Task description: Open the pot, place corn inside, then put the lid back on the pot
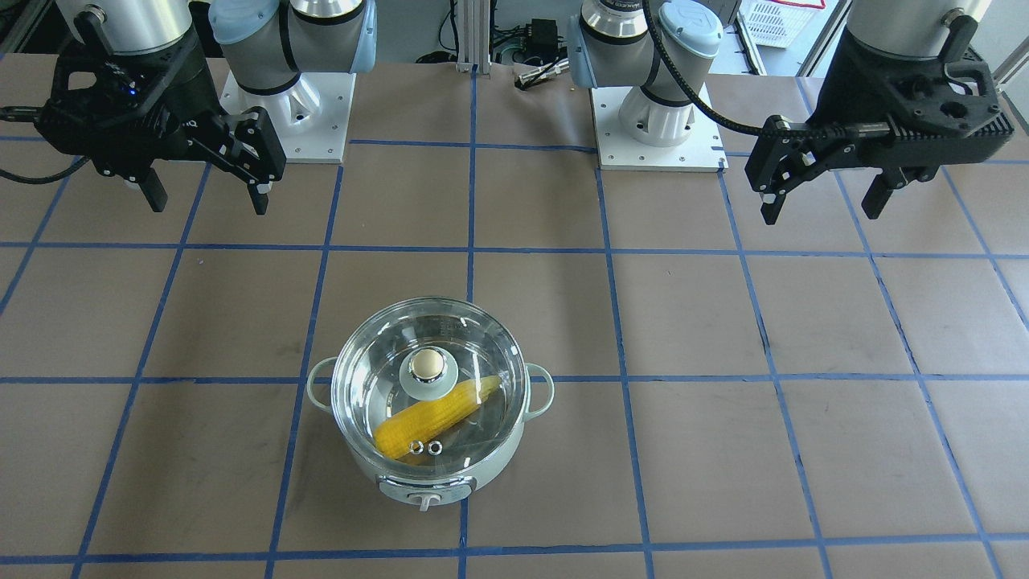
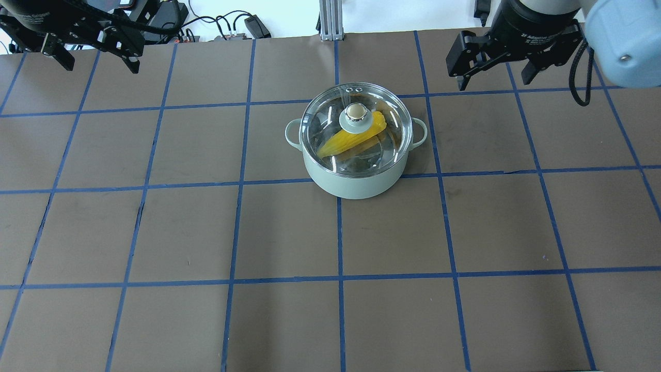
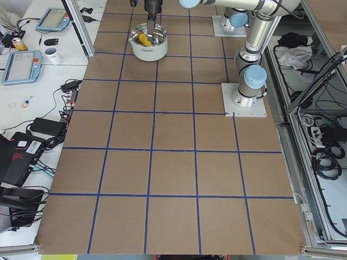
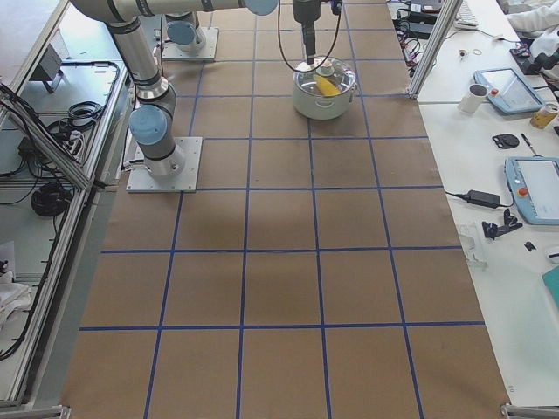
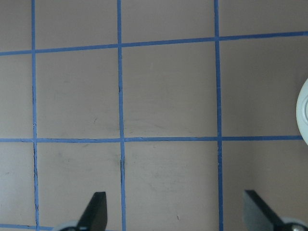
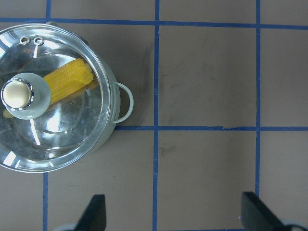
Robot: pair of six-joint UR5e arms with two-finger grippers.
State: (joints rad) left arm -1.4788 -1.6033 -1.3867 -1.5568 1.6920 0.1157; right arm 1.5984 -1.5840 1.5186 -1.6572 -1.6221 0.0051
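Observation:
The pale mint-green pot (image 1: 434,481) stands on the table, left of centre in the front view and near the centre far side in the overhead view (image 2: 356,185). The clear glass lid (image 1: 378,362) sits closed on it, with its gold-beige knob (image 1: 427,367) in the centre. The yellow corn (image 1: 434,414) lies inside under the glass and also shows in the right wrist view (image 6: 70,82). My left gripper (image 1: 820,213) is open and empty, high and far from the pot. My right gripper (image 1: 209,205) is open and empty, raised beside the pot (image 6: 113,126).
The brown table (image 2: 289,232) carries a blue tape grid. The two arm bases (image 1: 655,129) stand on white plates at the robot's side. In the left side view, operator desks with tablets (image 3: 21,66) and cables lie beyond the table's edge.

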